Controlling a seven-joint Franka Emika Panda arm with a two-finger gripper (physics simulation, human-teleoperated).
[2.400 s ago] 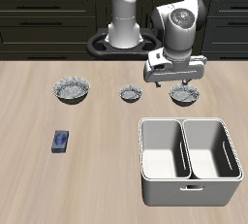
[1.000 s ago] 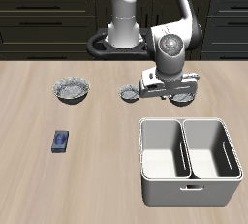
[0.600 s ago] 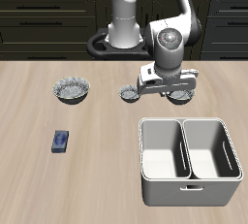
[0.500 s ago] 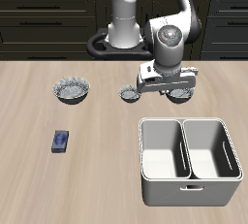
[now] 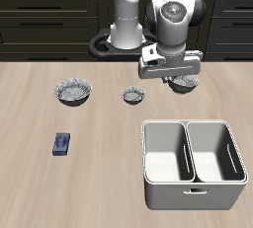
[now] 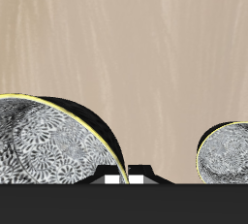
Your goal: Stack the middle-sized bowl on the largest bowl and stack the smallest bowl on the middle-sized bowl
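In the exterior view my gripper [image 5: 174,76] is shut on the rim of the middle-sized bowl [image 5: 185,83], which hangs a little above the table. On the table beside it stands the smallest bowl [image 5: 132,96]. Much farther along the same row is the largest bowl [image 5: 74,92]. The wrist view shows the held middle-sized bowl [image 6: 48,145] close up against my gripper [image 6: 128,177]. The smallest bowl [image 6: 229,154] lies farther off on the wood.
A white two-compartment caddy [image 5: 193,195] stands near the table's front edge, below the held bowl. A small blue object [image 5: 62,144] lies in front of the largest bowl. A dark round fixture [image 5: 102,42] sits at the back by the robot's base.
My gripper came down onto the middle-sized bowl, shut on its rim, and has now risen with it off the table. The other two bowls have not moved.
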